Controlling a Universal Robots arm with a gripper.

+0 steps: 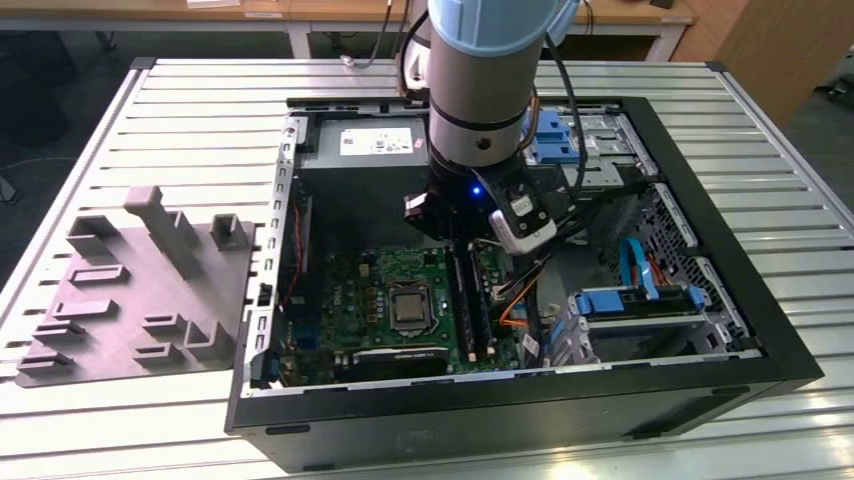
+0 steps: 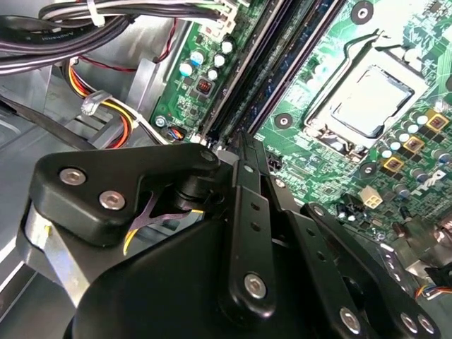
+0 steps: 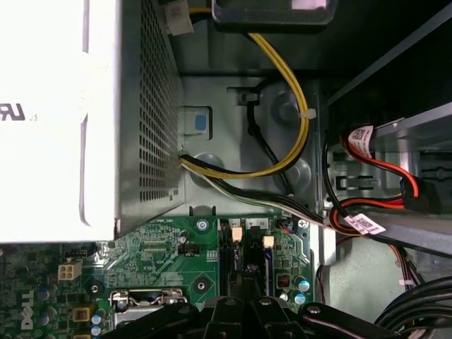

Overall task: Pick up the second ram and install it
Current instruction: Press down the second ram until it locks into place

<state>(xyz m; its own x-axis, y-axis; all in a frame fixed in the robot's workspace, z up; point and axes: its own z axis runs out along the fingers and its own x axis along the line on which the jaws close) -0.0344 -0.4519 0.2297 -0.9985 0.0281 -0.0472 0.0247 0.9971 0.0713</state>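
My gripper (image 1: 461, 238) hangs inside the open computer case (image 1: 707, 385), low over the green circuit board (image 1: 387, 275). In both wrist views its black fingers (image 2: 244, 183) are drawn together with nothing visible between them. The gripper tip (image 2: 240, 141) sits at the end of the long slot strips (image 2: 279, 60). In the first wrist view the gripper (image 3: 247, 286) points between two slots with white end clips (image 3: 236, 232). A thin blue edge (image 3: 231, 267) stands in one slot and another (image 3: 269, 272) in its neighbour. Which of them is the second ram I cannot tell.
A grey moulded tray (image 1: 140, 290) with raised blocks lies on the slatted table at the exterior view's left. The grey power box (image 1: 360, 150) fills the case's far end. Yellow and black cables (image 3: 282, 85) run beside it, and blue drive brackets (image 1: 641, 300) stand at the right.
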